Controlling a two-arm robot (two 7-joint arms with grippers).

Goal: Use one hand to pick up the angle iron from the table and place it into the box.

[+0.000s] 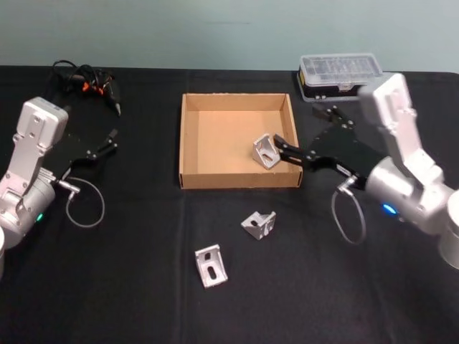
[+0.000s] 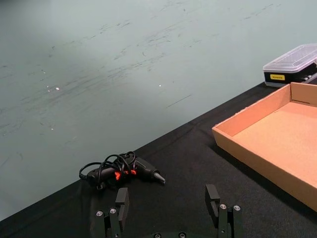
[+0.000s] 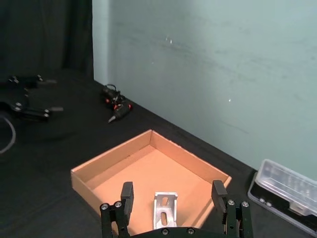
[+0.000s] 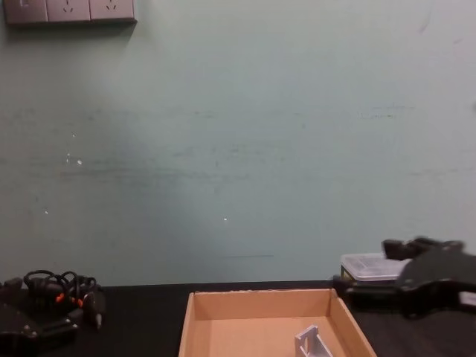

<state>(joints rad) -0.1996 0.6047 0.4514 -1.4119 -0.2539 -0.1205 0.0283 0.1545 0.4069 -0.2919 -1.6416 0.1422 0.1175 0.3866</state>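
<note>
- Silver slotted angle iron [image 1: 265, 151] is sitting by the box's [image 1: 190, 143] right wall, one flange upright.
- Right gripper [image 1: 281, 149] is above and to the right of it, jaws spread.
- Left gripper [image 1: 100, 147] is idling near the table's [image 1: 143, 287] left edge, jaws spread.

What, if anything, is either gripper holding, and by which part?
Nothing. The right gripper is open by the bracket lying in the box; the left gripper is open and empty.

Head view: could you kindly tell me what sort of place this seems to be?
Probably a robotics lab test bench: a black-covered table against a plain wall, the right gripper open over the cardboard box, the left gripper parked open at the left, and a parts case.
</note>
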